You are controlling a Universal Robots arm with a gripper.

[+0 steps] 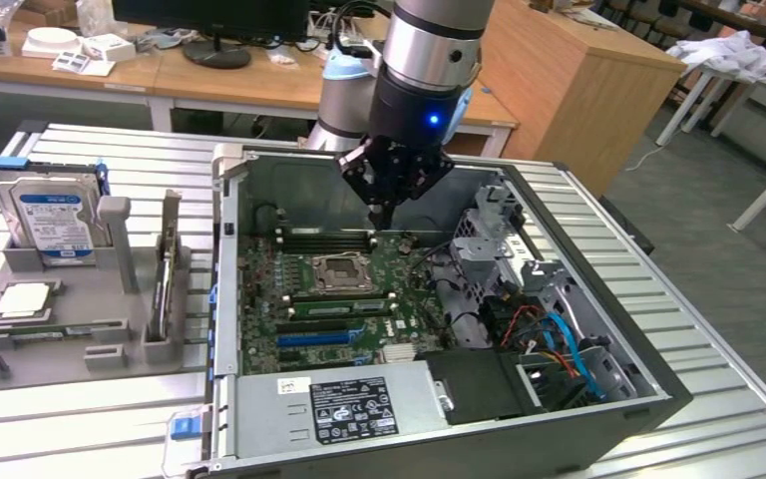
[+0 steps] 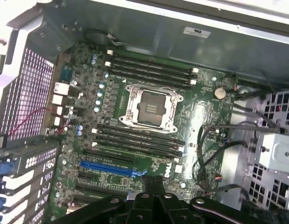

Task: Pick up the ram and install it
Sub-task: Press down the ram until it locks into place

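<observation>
A ram stick [image 1: 167,264], long and green, stands on its edge in the grey holder [image 1: 91,299] at the exterior view's left, outside the computer case. A tall expansion card stands upright in the same holder. My gripper [image 1: 379,218] hangs inside the open case [image 1: 230,259], far from the stick. It is shut with nothing between its fingers. Its tips point down over the motherboard [image 1: 270,329], well clear of the dark memory slots [image 1: 336,239]. In the wrist view the shut gripper [image 2: 151,181] sits over the board, with the socket [image 2: 151,108] and slots [image 2: 151,70] visible.
A silver hard drive [image 1: 48,212] with a blue label and a square CPU chip [image 1: 27,299] rest in the grey holder. Inside the case are a power supply [image 1: 350,404], a metal drive cage [image 1: 490,225] and loose cables [image 1: 557,339]. The slatted metal table [image 1: 702,329] surrounds it.
</observation>
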